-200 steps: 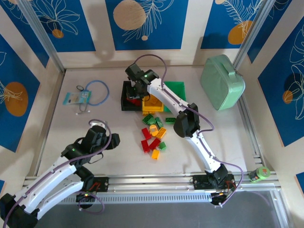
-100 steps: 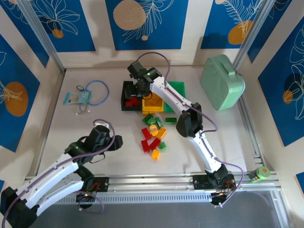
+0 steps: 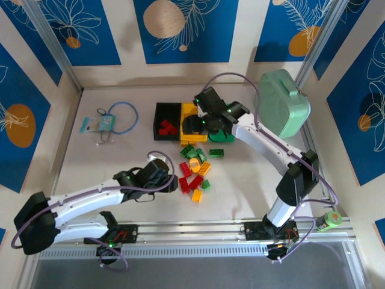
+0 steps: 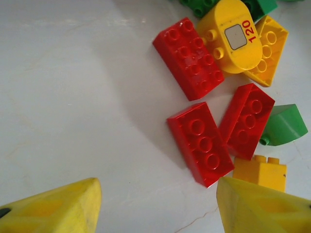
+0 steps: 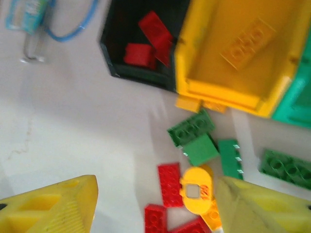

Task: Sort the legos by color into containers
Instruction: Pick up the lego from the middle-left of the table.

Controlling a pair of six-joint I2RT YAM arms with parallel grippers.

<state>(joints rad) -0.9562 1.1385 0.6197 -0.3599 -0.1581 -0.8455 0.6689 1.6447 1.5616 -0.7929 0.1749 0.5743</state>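
The left end effector point(image 4: 158, 208) hangs released and empty over the tabletop point(image 4: 73, 97), right beside the loose legos point(image 3: 195, 171) heaped in front of the containers point(image 3: 157, 123). The right end effector point(image 5: 155, 204) is spread wide too, holding nothing, near the black bin point(image 5: 141, 78), where red bricks point(image 5: 146, 46) lie

The red legos point(image 4: 200, 143) are glossy moulded plastic with studded tops, on a smooth, matt, pale table point(image 4: 73, 97). The yellow bin point(image 5: 218, 94) and black bin point(image 5: 119, 29) look like smooth hard plastic, and the right gripper point(image 5: 155, 194) has matt yellow fingers point(image 5: 48, 206) with fine ridges.
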